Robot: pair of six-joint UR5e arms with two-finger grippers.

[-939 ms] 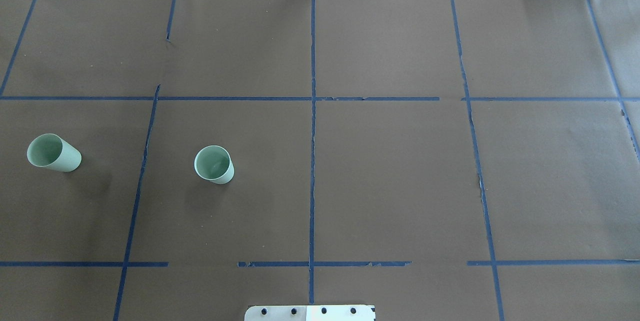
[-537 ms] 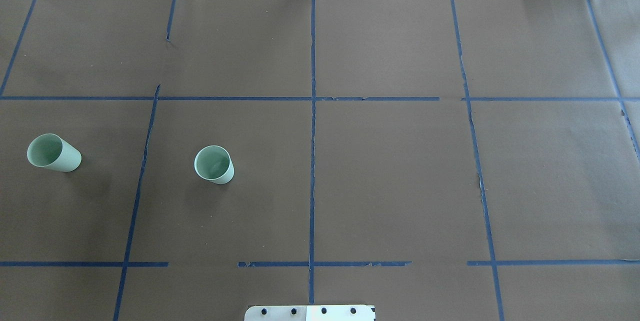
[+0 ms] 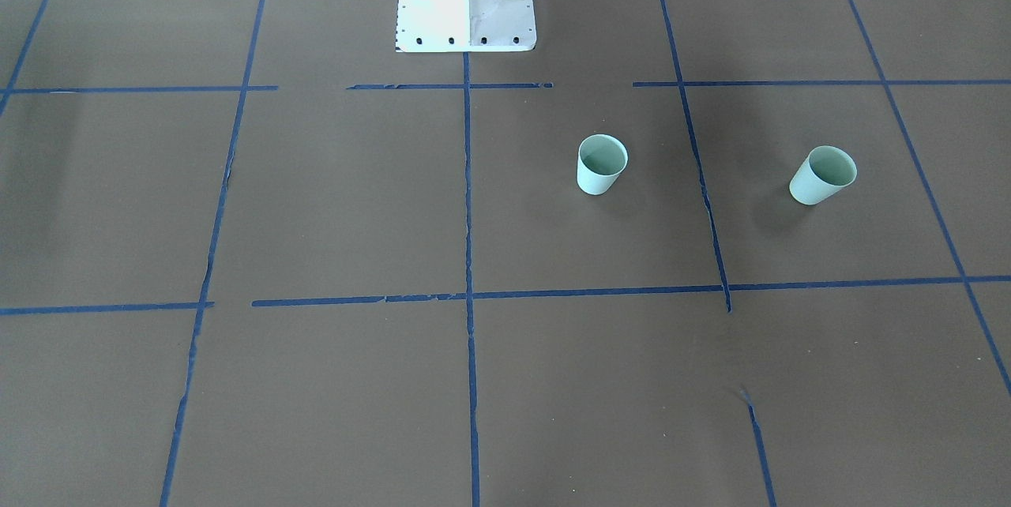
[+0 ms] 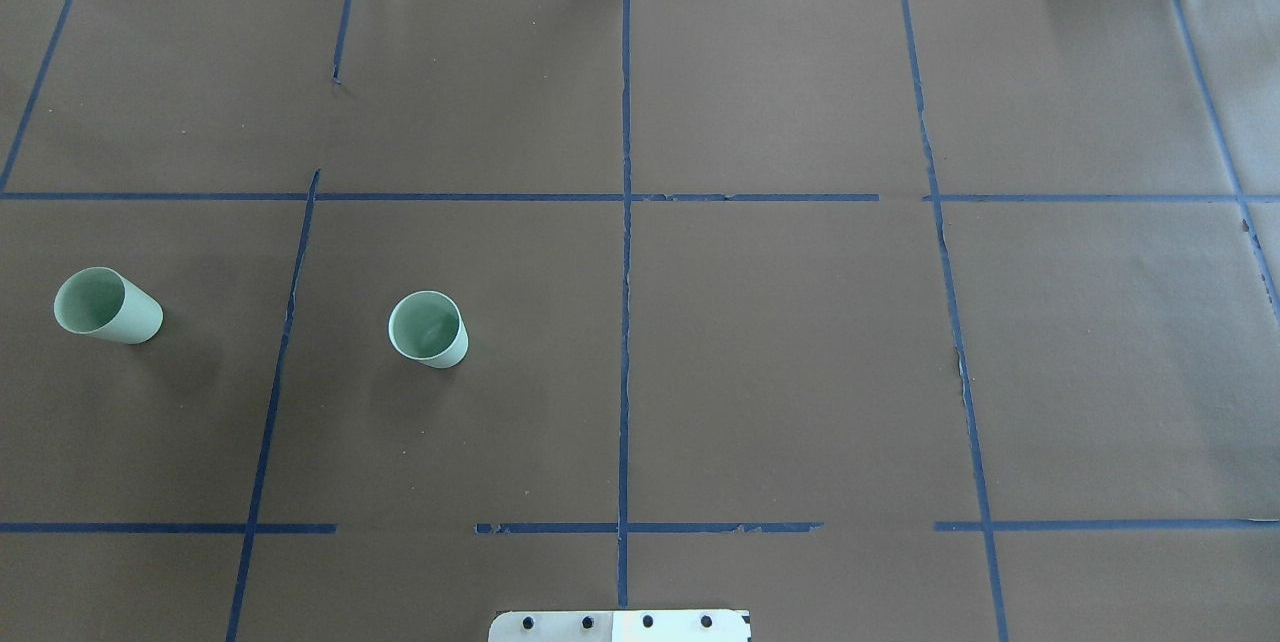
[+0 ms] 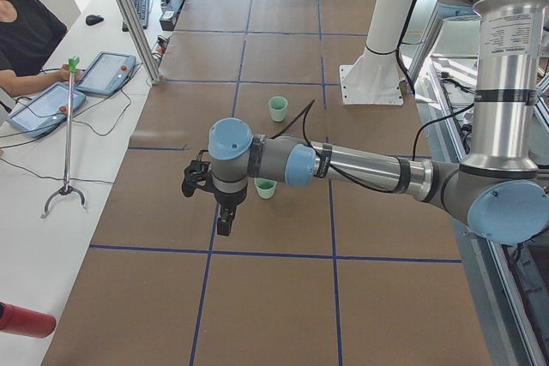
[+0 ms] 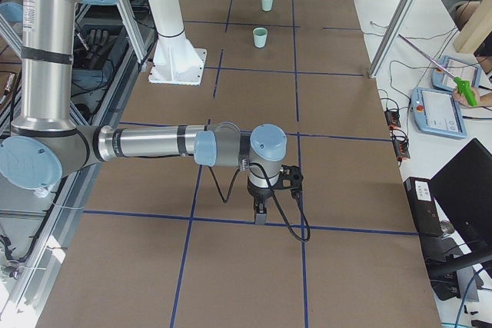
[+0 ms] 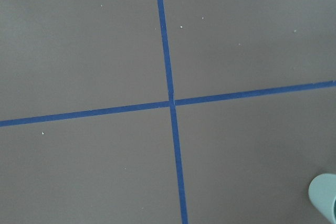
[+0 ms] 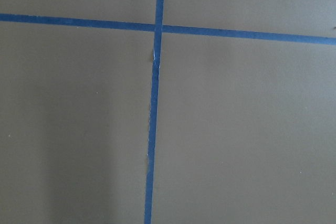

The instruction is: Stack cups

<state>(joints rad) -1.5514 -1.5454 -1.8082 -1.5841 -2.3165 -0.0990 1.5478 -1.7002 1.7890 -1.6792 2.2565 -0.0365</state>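
Note:
Two pale mint-green cups stand upright and apart on the brown table. In the overhead view one cup (image 4: pixel 107 306) is at the far left and the other cup (image 4: pixel 428 329) is nearer the middle. In the front view they are right of centre (image 3: pixel 822 174) (image 3: pixel 602 164). My left gripper (image 5: pixel 224 224) shows only in the exterior left view, hanging above the table beside the nearer cup (image 5: pixel 265 188); it is open. My right gripper (image 6: pixel 260 217) shows only in the exterior right view, far from both cups; it is open. A cup's edge (image 7: pixel 325 195) shows in the left wrist view.
The white robot base (image 3: pixel 466 1) stands at the table's robot-side edge. Blue tape lines (image 4: pixel 625 322) divide the brown paper into squares. An operator (image 5: pixel 26 36) with tablets (image 5: pixel 47 107) sits beyond the table's far side, and a grabber stick (image 5: pixel 67 139) is there.

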